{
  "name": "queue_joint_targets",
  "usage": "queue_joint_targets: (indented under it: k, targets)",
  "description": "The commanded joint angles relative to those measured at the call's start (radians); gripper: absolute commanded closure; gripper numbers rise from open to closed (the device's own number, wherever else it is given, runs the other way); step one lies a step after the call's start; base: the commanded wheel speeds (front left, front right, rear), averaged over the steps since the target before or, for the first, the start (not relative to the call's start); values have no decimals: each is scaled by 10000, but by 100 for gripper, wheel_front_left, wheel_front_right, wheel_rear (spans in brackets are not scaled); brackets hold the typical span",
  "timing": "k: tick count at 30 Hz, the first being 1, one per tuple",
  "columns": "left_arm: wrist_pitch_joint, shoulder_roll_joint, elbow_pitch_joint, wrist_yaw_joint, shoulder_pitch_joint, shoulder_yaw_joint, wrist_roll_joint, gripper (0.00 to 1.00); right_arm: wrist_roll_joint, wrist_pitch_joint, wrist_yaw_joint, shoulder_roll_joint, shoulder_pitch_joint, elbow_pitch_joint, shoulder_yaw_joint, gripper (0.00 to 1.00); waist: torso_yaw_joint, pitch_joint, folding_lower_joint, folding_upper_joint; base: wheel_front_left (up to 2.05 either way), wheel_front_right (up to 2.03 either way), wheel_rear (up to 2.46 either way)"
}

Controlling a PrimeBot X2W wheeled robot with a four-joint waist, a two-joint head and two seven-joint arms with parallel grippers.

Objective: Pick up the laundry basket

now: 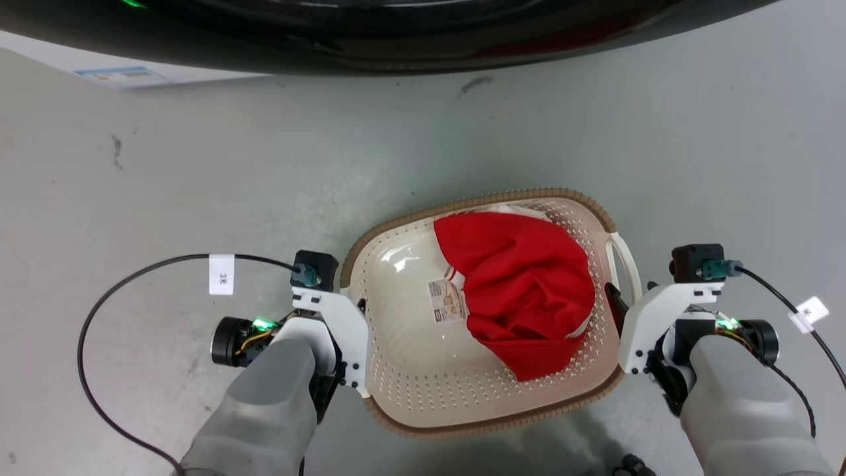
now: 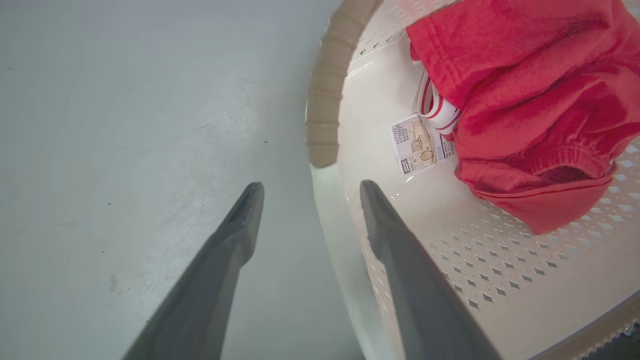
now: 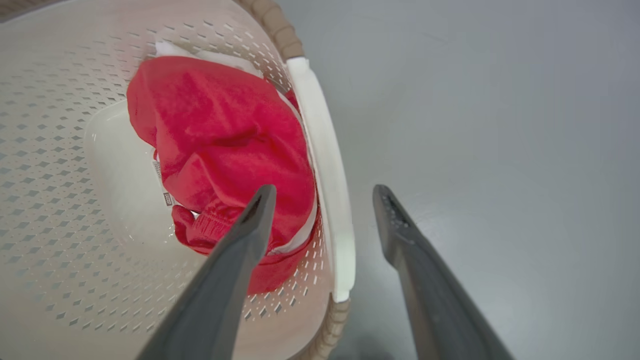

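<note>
The laundry basket [image 1: 423, 387], cream with a brown rim, sits on the grey floor and holds a red garment [image 1: 522, 284]. My left gripper [image 2: 311, 186] stands open astride the basket's left edge. One finger is outside over the floor, the other inside against the wall [image 2: 345, 240]. My right gripper [image 3: 325, 190] is open too, straddling the white right handle [image 3: 320, 150]. Its inner finger [image 3: 240, 250] is over the red garment [image 3: 220, 135] and its outer finger is over the floor. Neither gripper visibly presses the plastic.
The washer's dark round door [image 1: 396, 33] curves across the top, a stretch of bare floor away from the basket. Black cables loop out from both wrists, at left [image 1: 99, 311] and right [image 1: 786, 304]. A paper label [image 1: 447, 301] is stuck on the basket bottom.
</note>
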Motion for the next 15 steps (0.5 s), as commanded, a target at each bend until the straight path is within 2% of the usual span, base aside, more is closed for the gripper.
queue_joint_targets:
  k: [1,15]
  targets:
    - [37,14,78,32,-175,-35,-44,0,68,70,-7,31,-219,56,58,0,-15,157,-1,0,0,0,0]
    - [635,29,402,116,-918,-277,-84,0,409,585,-7,92,-855,274,625,0,-7,1049,-1,0,0,0,0]
